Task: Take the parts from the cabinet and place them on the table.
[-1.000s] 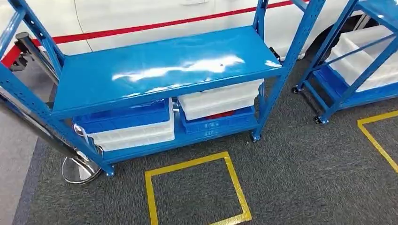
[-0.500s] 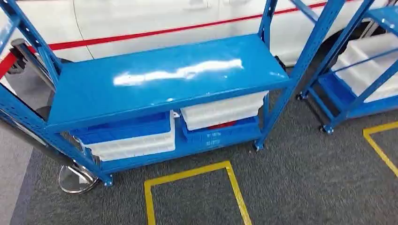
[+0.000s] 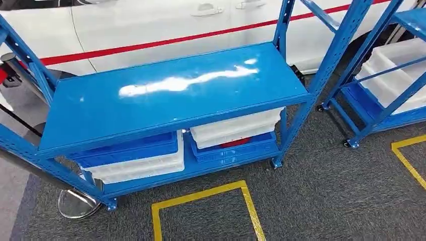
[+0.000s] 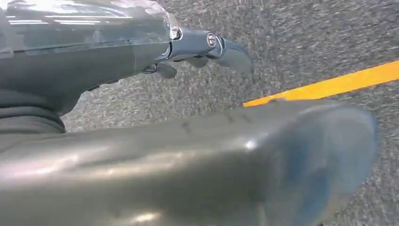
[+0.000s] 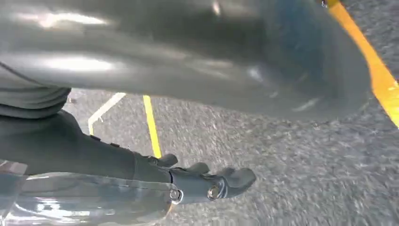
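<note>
A blue rack (image 3: 171, 95) stands ahead in the head view, its top shelf bare and glossy. On its bottom shelf sit a white bin (image 3: 143, 165) under a blue bin (image 3: 125, 148) at the left. At the right, a white bin (image 3: 233, 128) sits over a blue bin (image 3: 231, 151), with something red (image 3: 234, 143) between them. The bins' contents are hidden by the shelf above. My left hand (image 4: 117, 61) hangs over the carpet with its fingers (image 4: 226, 49) stretched out and holds nothing. My right hand (image 5: 94, 155) hangs likewise, fingers (image 5: 226, 181) extended and holding nothing.
A second blue rack (image 3: 351, 100) with white bins (image 3: 397, 70) stands at the right. A white car (image 3: 150, 25) with a red stripe is behind the racks. A yellow taped square (image 3: 201, 196) marks the grey carpet in front. A chrome stanchion base (image 3: 75, 203) sits by the rack's left leg.
The camera has moved: the whole scene has slid down in the picture and more of the car shows. The racks and bins themselves have not moved.
</note>
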